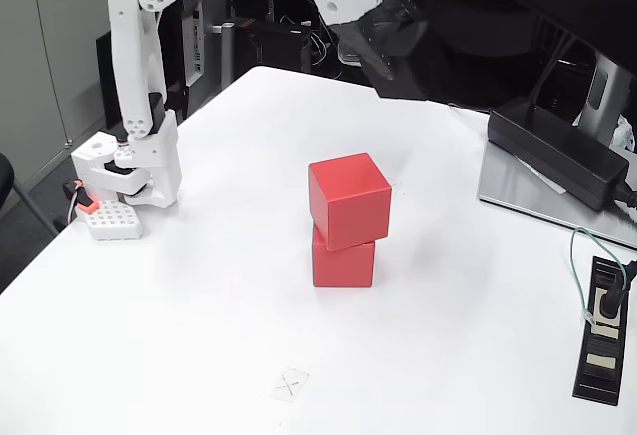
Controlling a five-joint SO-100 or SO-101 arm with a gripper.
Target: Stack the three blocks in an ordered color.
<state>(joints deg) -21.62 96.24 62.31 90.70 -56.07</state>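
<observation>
Two matte red cubes stand stacked at the table's centre, the top cube twisted and overhanging the bottom cube. Adding a third could topple this skewed stack. The gripper hangs high at twelve o'clock, dark against clutter; I cannot tell its opening.

On the white counter we see a pencilled cross mark, a black power brick and a power strip at right.

White table, grey cabinet doors at left, dark cluttered equipment behind, even indoor light
</observation>
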